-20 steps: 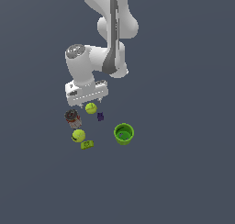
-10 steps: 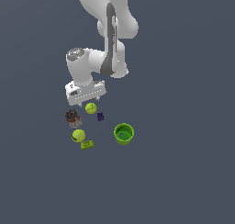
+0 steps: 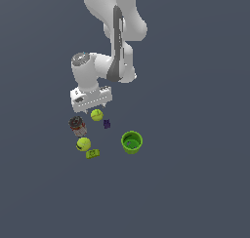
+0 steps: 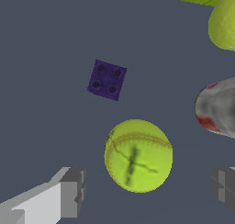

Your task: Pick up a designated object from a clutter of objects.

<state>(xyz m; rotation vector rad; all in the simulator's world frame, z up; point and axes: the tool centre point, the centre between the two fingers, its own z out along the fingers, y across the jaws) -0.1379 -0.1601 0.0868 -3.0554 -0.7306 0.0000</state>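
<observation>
Pincer [image 4: 144, 191] spread, empty, one finger either side of the tennis ball [image 4: 138, 155] to straddle it | ball on floor [image 3: 195, 183] between can [image 4: 215, 107] and purple block [image 4: 107, 80] | second ball [image 4: 225, 22] cut off; fingertips hidden in exterior view.

I see a bare simulated test scene: a flat, featureless grey floor [image 3: 195, 183] (no walls, no furniture) under everything.
</observation>
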